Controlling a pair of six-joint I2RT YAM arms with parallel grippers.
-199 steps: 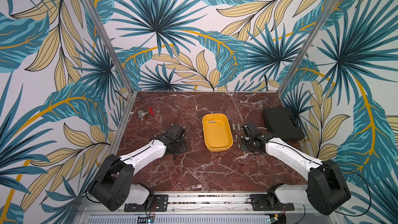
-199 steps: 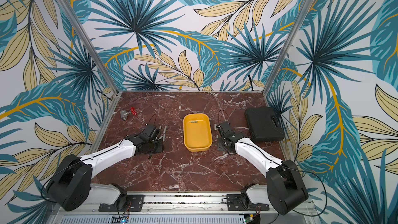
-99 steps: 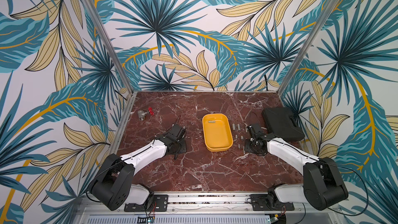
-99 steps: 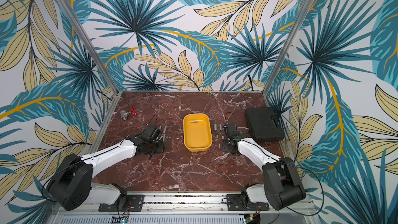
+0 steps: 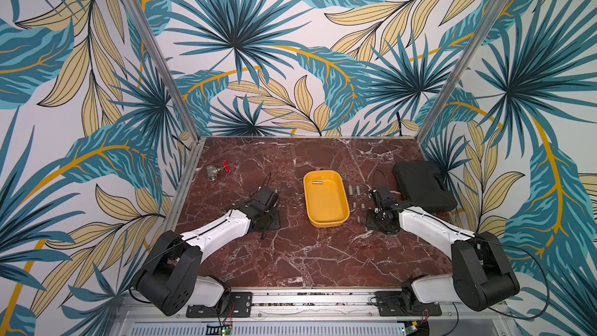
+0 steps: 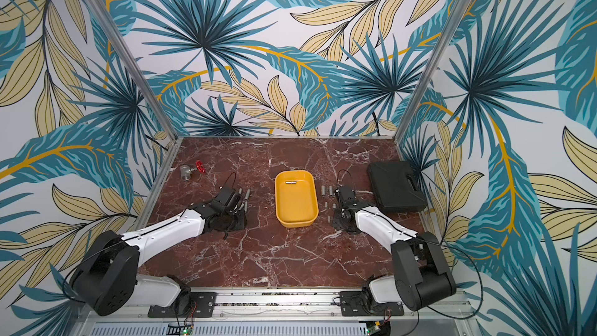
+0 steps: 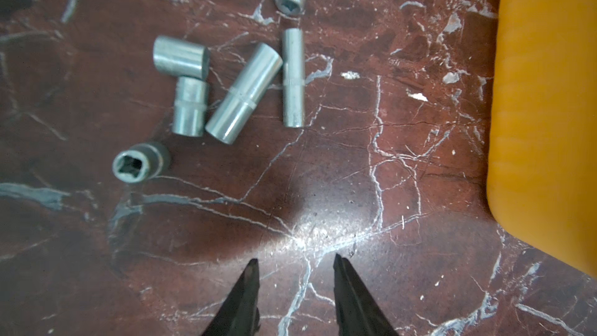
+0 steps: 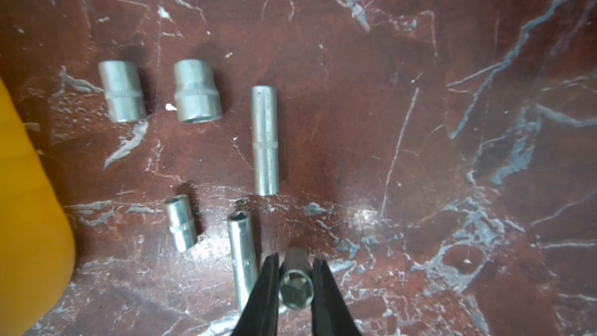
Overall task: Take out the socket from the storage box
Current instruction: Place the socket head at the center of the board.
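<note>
The yellow storage box (image 5: pixel 326 218) (image 6: pixel 295 219) lies mid-table, and one small metal socket (image 5: pixel 318 182) (image 6: pixel 290 183) rests at its far end. My right gripper (image 8: pixel 295 258) (image 5: pixel 377 219) is just right of the box, low over the table, shut on a short socket (image 8: pixel 296 287) whose hex opening faces the camera. I cannot tell whether that socket touches the table. My left gripper (image 7: pixel 294 258) (image 5: pixel 267 219) hovers left of the box, open, with only bare marble between its fingers.
Several loose sockets (image 8: pixel 265 140) lie in rows right of the box. Several more (image 7: pixel 242 92) (image 6: pixel 246 198) lie on its left. A black hard case (image 5: pixel 423 185) sits at the right edge. A valve with a red handle (image 5: pixel 216 171) is at the far left.
My right gripper has shifted slightly to the right, away from the box, still shut on its socket. The left arm has not moved.
</note>
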